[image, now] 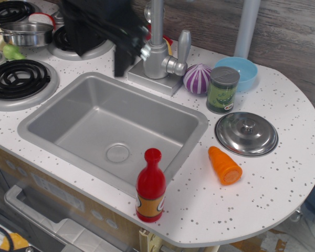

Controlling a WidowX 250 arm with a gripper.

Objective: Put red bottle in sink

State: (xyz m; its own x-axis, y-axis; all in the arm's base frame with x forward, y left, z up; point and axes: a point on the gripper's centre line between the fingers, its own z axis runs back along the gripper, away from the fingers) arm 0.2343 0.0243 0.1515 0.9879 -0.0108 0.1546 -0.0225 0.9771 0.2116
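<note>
The red bottle (150, 186) stood upright on the table's (262, 178) near edge, just beside the sink (68, 123), while the blurred end effector (121, 60), its opening impossible to judge, hung behind the sink, needing to approach.

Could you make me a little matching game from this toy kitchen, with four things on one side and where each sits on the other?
Things:
1. red bottle
2. carrot
3. green-labelled can
4. round metal lid

Places:
A. in front of the blue bowl
B. upright on the front edge of the counter, outside the sink
C. lying on the counter below the lid
D. flat on the counter right of the sink

Pairs: 1-B, 2-C, 3-A, 4-D
</note>
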